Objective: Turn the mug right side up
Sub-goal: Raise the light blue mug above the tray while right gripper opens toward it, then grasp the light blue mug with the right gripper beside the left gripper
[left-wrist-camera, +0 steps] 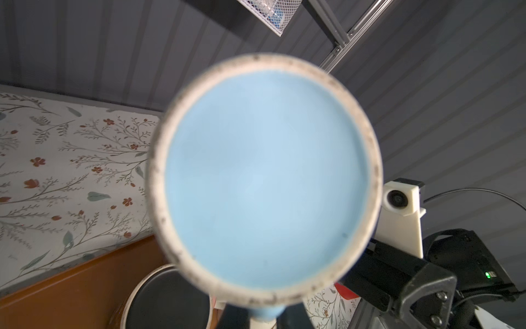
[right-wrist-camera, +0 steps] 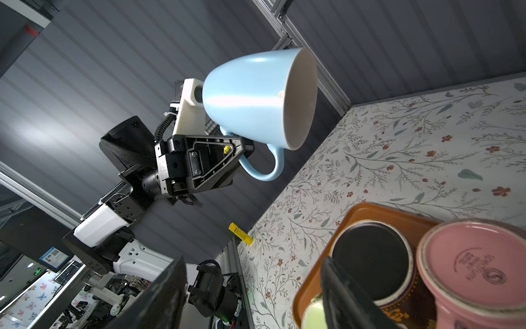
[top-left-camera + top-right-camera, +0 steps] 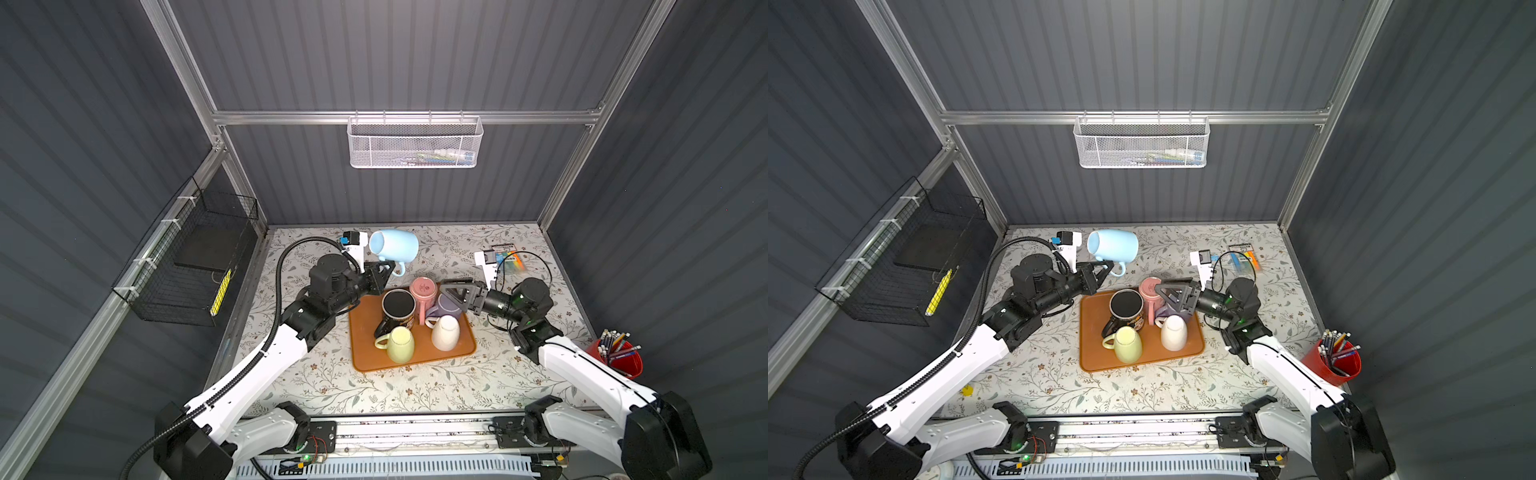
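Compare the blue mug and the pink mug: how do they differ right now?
The blue mug is tipped on its side; the pink mug stands upside down. The blue mug hangs in the air, its handle gripped by the left end effector; the pink mug rests on the tray. Both have a handle, and neither is right side up.

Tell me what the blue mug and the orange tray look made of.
Blue mug: likely glazed ceramic; glossy highlights on its wall, a bare speckled ring under its base. Tray: probably plastic; smooth, dull orange-brown surface, moulded with rounded corners and a raised rim.
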Action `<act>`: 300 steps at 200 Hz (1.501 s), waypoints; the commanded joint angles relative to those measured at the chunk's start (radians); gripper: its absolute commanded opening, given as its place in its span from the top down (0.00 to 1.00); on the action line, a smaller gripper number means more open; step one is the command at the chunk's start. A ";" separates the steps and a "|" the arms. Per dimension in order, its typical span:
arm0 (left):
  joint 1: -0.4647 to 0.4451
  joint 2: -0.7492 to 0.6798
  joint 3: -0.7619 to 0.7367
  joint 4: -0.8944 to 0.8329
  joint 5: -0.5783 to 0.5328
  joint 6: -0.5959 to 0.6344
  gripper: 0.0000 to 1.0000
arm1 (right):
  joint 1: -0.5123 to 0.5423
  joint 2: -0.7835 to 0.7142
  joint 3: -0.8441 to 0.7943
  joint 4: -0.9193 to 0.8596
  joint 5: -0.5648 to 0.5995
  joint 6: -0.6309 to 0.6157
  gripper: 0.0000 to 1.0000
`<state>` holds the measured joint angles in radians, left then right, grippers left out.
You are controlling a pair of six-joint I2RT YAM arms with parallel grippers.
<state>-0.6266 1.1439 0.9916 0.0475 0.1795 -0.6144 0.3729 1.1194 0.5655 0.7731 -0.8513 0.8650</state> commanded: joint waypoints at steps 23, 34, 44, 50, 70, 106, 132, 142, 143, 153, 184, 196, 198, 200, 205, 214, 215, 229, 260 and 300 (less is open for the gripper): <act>0.005 0.055 0.032 0.294 0.106 -0.050 1.00 | -0.005 0.083 0.071 0.201 -0.059 0.080 0.27; 0.005 0.074 0.037 0.327 0.121 -0.063 1.00 | -0.005 0.104 0.087 0.215 -0.065 0.087 0.27; 0.005 0.090 0.041 0.358 0.135 -0.075 1.00 | -0.005 0.124 0.104 0.226 -0.070 0.096 0.28; 0.005 0.098 0.044 0.375 0.142 -0.080 1.00 | -0.005 0.133 0.114 0.234 -0.071 0.102 0.28; 0.005 0.118 0.049 0.432 0.176 -0.094 1.00 | -0.005 0.173 0.146 0.257 -0.078 0.122 0.30; 0.005 0.143 0.066 0.485 0.200 -0.101 1.00 | -0.005 0.241 0.214 0.275 -0.091 0.160 0.33; 0.005 0.153 0.086 0.511 0.215 -0.099 1.00 | -0.005 0.269 0.256 0.268 -0.098 0.164 0.33; 0.005 0.159 0.098 0.509 0.218 -0.099 1.00 | -0.006 0.278 0.272 0.266 -0.101 0.166 0.33; 0.005 0.160 0.099 0.508 0.219 -0.100 1.00 | -0.006 0.279 0.274 0.266 -0.101 0.166 0.33; 0.005 0.166 0.113 0.495 0.221 -0.093 1.00 | -0.009 0.288 0.290 0.256 -0.102 0.168 0.33; 0.005 0.172 0.131 0.503 0.225 -0.082 1.00 | -0.015 0.305 0.318 0.250 -0.103 0.177 0.34; 0.005 0.182 0.139 0.514 0.237 -0.089 1.00 | -0.016 0.315 0.329 0.251 -0.108 0.181 0.34; 0.005 0.184 0.140 0.515 0.239 -0.089 1.00 | -0.016 0.316 0.333 0.252 -0.109 0.182 0.34; 0.005 0.186 0.141 0.518 0.242 -0.091 1.00 | -0.016 0.317 0.333 0.252 -0.110 0.183 0.34; 0.005 0.191 0.143 0.526 0.245 -0.095 1.00 | -0.016 0.323 0.341 0.255 -0.114 0.188 0.35; 0.005 0.202 0.146 0.540 0.250 -0.105 1.00 | -0.016 0.331 0.353 0.259 -0.120 0.196 0.36; 0.005 0.203 0.145 0.542 0.251 -0.106 1.00 | -0.016 0.331 0.353 0.259 -0.120 0.196 0.36; 0.005 0.220 0.144 0.563 0.257 -0.117 1.00 | -0.016 0.344 0.365 0.273 -0.127 0.209 0.38; 0.005 0.255 0.136 0.626 0.273 -0.155 1.00 | -0.015 0.372 0.375 0.360 -0.142 0.267 0.42; 0.005 0.286 0.119 0.686 0.282 -0.195 1.00 | -0.017 0.415 0.387 0.482 -0.141 0.349 0.51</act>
<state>-0.6266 1.4345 1.0836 0.5789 0.4400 -0.7826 0.3557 1.5211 0.9142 1.1137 -0.9695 1.1431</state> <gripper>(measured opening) 0.156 0.512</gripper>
